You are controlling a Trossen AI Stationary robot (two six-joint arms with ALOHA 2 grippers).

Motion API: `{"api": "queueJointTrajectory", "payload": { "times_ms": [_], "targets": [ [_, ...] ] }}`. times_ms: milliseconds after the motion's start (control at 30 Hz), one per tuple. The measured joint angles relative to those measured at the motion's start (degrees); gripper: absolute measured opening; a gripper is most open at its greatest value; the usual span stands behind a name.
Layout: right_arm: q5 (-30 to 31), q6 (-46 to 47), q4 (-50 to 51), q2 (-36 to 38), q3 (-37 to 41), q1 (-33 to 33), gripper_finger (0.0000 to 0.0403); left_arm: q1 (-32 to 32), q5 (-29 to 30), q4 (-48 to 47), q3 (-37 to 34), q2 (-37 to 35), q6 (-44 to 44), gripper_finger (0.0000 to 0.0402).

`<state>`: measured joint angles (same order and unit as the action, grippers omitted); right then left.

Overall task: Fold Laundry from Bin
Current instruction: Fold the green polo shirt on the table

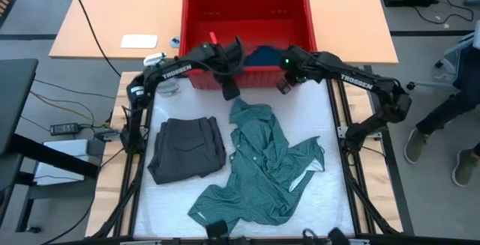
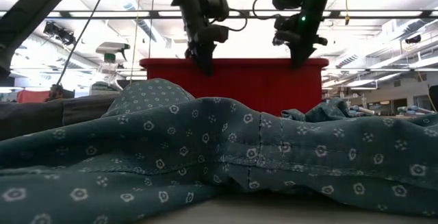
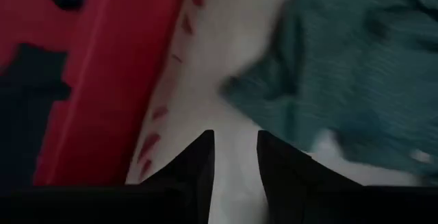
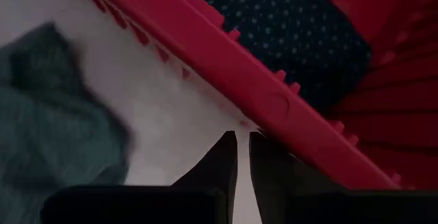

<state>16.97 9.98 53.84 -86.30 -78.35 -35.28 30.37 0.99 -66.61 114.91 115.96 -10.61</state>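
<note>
Overhead, the left gripper point(image 1: 229, 89) is hanging just past the near rim of the bin point(image 1: 247, 1), its fingers point(image 3: 195, 166) standing slightly apart with nothing between them. The right gripper point(image 1: 284, 85) is hovering beside the same rim, its fingers point(image 4: 219, 162) nearly pressed together and empty. Below both, the teal-green dotted button-up shirt point(image 1: 262, 162) is lying crumpled across the white table cover point(image 1: 330, 200), its top edge near the bin. A dark grey piece point(image 1: 187, 147) is sitting folded to its left. Inside the bin, a navy dotted one point(image 4: 301, 25) is resting.
</note>
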Motion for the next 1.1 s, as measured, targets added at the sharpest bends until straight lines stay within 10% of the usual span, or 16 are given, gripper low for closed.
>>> {"api": "queueJointTrajectory", "payload": {
  "times_ms": [567,867,1100],
  "targets": [
    [-1.53,-7.22,-26.30,-12.96,-0.07,-15.23,0.0050,15.45,-3.71,29.43,-0.20,1.77,-7.93,0.0116],
    [-3.60,-5.68,-25.70,-9.67,-0.02,-17.19,0.0050,17.31,-4.07,24.30,-0.20,1.06,-8.47,0.0116],
    [-18.53,0.71,-17.47,-5.22,-0.07,-15.41,0.0047,13.65,-5.42,10.75,-0.17,-1.43,-3.38,0.0117]
  ]
}}
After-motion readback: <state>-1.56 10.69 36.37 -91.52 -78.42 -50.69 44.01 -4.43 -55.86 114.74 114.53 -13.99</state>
